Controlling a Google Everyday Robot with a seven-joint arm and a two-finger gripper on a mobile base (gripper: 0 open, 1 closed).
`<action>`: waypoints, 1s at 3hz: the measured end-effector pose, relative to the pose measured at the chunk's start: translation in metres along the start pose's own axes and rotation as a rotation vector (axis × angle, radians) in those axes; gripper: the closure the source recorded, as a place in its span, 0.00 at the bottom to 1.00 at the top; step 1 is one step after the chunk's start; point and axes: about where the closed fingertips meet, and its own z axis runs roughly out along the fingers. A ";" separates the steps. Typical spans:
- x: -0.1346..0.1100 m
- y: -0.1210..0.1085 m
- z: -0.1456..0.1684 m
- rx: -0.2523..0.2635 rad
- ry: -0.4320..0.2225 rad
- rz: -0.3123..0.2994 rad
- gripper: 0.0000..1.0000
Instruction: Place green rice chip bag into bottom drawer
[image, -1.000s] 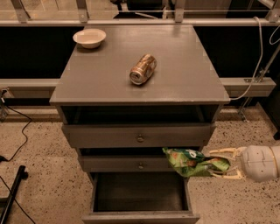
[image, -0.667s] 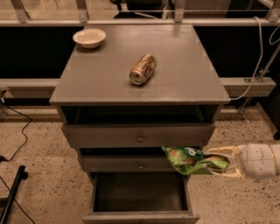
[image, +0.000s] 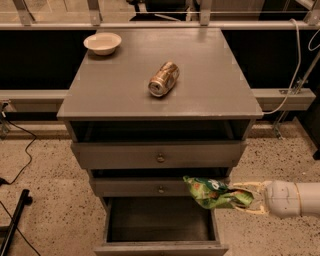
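The green rice chip bag (image: 214, 193) is in the air, not in any drawer. It is crumpled and lies approx. horizontal, in front of the right end of the middle drawer (image: 135, 187). Its lower edge stands over the right rear corner of the bottom drawer's opening, as the camera sees it.

The gripper (image: 246, 198) comes in from the right edge of the picture, at the same height as the bag. Its two pale fingers (image: 250, 186) are closed on the right end of the bag, one above and one below, so the claw is pinching the bag. The white arm (image: 292, 199) continues behind it to the picture's edge.

The bottom drawer (image: 160, 248) is pulled out towards the camera, w/ dark inside walls and a plain front panel (only part of the panel is in view).

The top drawer (image: 120, 155) is also a little open; it and the middle drawer each have a small round knob.

On the grey cabinet top (image: 215, 75) a gold-brown soda can (image: 163, 79) lies on its side near the centre. A small pale bowl (image: 102, 43) stands at the back left corner, well apart from the can.

A black cable (image: 22, 150) runs on the speckled floor (image: 50, 200) at the left.
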 end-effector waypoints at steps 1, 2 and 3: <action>0.051 0.013 0.027 -0.006 -0.041 -0.066 1.00; 0.062 0.015 0.034 -0.031 -0.102 -0.144 1.00; 0.062 0.015 0.033 -0.033 -0.109 -0.153 1.00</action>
